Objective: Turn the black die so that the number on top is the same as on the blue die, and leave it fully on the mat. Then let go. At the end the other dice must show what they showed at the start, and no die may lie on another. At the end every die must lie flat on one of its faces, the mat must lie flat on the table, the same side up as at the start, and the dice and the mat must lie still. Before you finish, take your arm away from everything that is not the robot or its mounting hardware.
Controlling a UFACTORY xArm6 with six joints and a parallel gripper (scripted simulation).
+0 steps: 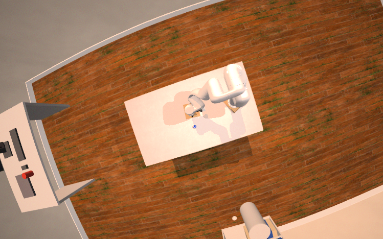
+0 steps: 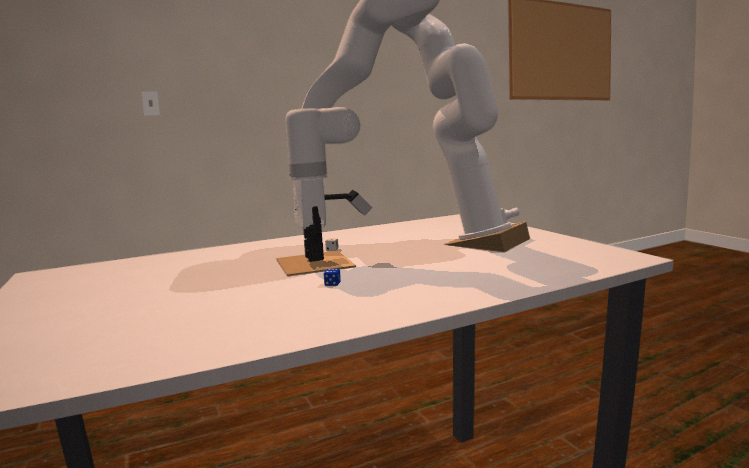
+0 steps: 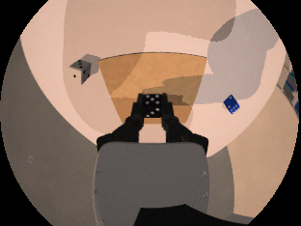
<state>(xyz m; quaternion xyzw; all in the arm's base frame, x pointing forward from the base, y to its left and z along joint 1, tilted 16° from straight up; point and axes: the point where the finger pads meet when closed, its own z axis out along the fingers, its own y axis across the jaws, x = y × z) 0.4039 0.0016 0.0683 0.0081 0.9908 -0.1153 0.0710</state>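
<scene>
My gripper [image 3: 152, 100] is shut on the black die [image 3: 152, 104], whose face toward the wrist camera shows several white pips. In the side view the gripper [image 2: 313, 253] points straight down, with its fingertips right at the tan mat [image 2: 315, 263]. I cannot tell whether the die touches the mat. The mat [image 3: 153, 82] lies flat on the white table. The blue die [image 2: 332, 277] sits on the table just in front of the mat, off it; it also shows in the wrist view [image 3: 232, 104] and in the overhead view [image 1: 194, 126].
A white die [image 2: 331, 244] lies on the table behind the mat, also seen in the wrist view [image 3: 81, 70]. The arm's base [image 2: 490, 235] stands on a tan wedge at the table's right.
</scene>
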